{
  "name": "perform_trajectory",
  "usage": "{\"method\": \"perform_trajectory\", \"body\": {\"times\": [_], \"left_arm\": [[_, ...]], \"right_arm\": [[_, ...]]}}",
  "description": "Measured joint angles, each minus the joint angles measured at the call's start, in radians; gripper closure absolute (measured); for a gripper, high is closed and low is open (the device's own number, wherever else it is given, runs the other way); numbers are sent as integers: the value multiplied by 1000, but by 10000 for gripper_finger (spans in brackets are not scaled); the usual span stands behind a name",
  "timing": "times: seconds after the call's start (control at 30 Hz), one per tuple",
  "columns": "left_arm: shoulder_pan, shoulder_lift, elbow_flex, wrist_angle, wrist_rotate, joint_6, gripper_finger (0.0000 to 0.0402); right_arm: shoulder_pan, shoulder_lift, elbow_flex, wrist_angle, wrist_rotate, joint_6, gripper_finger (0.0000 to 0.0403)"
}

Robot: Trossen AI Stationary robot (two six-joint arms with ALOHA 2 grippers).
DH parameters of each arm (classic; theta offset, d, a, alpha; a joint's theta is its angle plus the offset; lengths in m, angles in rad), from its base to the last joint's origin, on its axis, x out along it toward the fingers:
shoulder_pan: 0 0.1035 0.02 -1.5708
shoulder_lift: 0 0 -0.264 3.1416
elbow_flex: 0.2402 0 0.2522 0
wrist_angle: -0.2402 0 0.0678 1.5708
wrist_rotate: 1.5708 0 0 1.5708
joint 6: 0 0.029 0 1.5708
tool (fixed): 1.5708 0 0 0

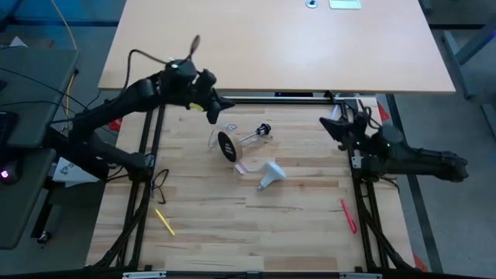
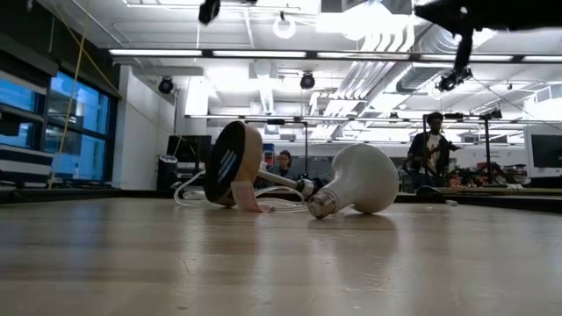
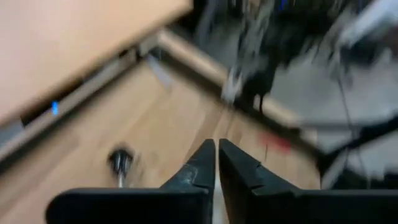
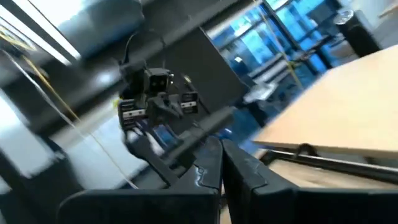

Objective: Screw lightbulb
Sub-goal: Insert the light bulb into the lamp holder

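The white lightbulb (image 1: 271,175) lies on its side on the wooden table, its greyish screw base toward the near left; in the low view (image 2: 356,180) the base points left. Beside it the round wooden disc (image 1: 226,145) with thin stem and black socket (image 1: 264,130) lies tipped on its edge, as the low view (image 2: 230,164) shows. My left gripper (image 1: 219,111) is shut and empty, above the table's far left, just beyond the disc; its own view (image 3: 217,155) shows the fingertips together. My right gripper (image 1: 327,122) is shut and empty at the far right (image 4: 221,152).
A white cord (image 1: 221,133) loops by the disc. A yellow stick (image 1: 164,222) lies near left, a red one (image 1: 347,214) near right, a black cable (image 1: 160,184) at the left edge. A second tabletop (image 1: 271,46) stands beyond the far edge.
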State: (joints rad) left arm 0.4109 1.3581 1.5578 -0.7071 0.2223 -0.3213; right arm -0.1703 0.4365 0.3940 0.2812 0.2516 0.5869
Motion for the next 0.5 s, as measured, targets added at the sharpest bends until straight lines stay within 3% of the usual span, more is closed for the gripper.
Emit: {"method": "perform_trajectory", "body": {"times": [0.1, 0.2, 0.3, 0.5], "left_arm": [[34, 23, 0, -133, 74, 122, 348], [41, 54, 0, -226, 82, 364, 297], [40, 98, 0, -265, 57, 578, 239], [22, 228, 0, -309, -8, 859, 140]], "right_arm": [[0, 78, 124, -159, 15, -12, 395], [0, 154, 233, -310, 6, -12, 363], [0, 227, 321, -382, -20, -6, 306], [0, 352, 491, -527, -20, -80, 179]]}}
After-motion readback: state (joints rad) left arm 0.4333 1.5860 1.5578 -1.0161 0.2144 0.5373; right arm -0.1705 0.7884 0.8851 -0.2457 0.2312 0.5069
